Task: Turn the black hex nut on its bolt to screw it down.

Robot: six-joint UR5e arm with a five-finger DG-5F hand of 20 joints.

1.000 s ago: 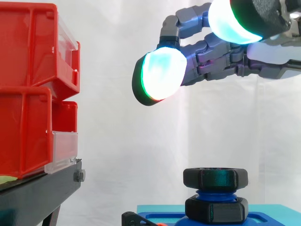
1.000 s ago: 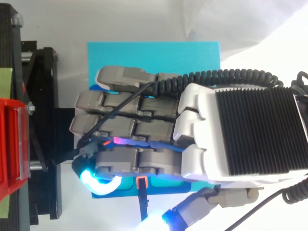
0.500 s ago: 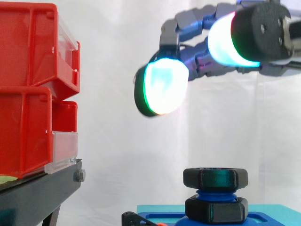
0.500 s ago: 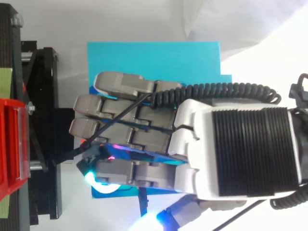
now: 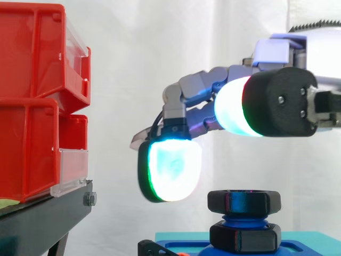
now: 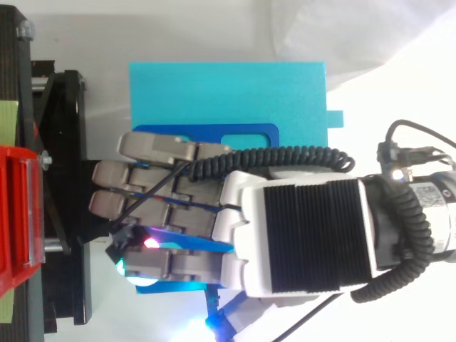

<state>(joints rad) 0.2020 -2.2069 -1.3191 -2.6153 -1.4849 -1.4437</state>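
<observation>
Your hand hovers just above the black hex nut and holds nothing. Its fingers bend down a bit, but they are spread well apart from the thumb. One glowing finger pad hangs just beside the nut, on the side toward the red bins. It does not look like it touches. The thumb pad is higher up, off to the near side of the nut.

The nut sits at the top of the blue bolt. Under it is a second black hex piece, down on the cyan base. A bit of blue thread shows between the two, so the nut has some way to go down.

I think the nut is hard and light, like plastic. It should not squash or break. Its flat sides are the good place to hold. Put the thumb on one flat side and a finger on the side across from it. The sides look smooth, so the pads may slip if you squeeze too softly. Don't push sideways, or the nut could tip and get stuck.
</observation>
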